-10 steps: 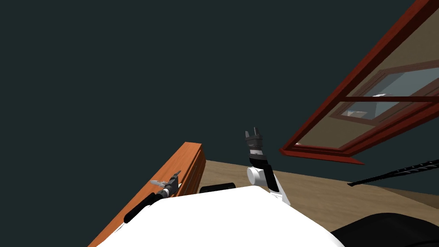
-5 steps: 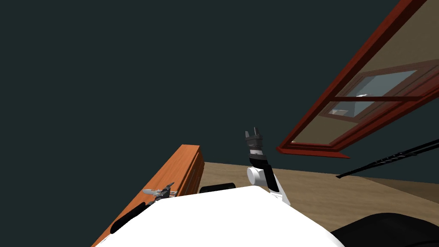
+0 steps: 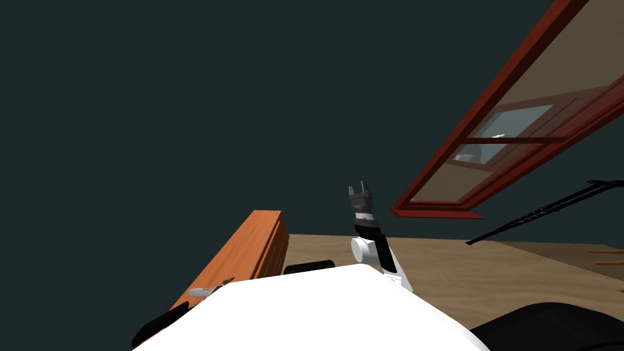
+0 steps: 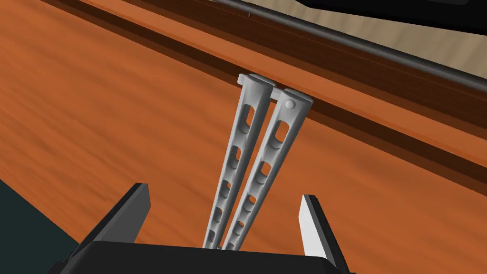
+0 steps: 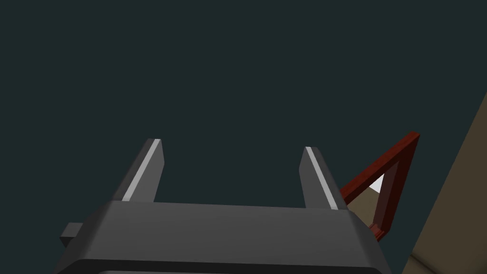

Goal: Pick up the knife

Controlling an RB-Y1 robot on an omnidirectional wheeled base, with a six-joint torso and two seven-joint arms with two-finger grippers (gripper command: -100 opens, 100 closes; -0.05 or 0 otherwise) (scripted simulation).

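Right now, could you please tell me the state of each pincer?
Left pincer: open, with the knife between its fingers, not clamped.
Right pincer: open, holding nothing.

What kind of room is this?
Probably a room inside a house, though I can't tell which: a dark wall with a red-framed window, a tan floor, and an orange wooden furniture top.

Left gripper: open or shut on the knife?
Open: fingers of the left gripper stand apart either side of the grey knife, not pressing it.
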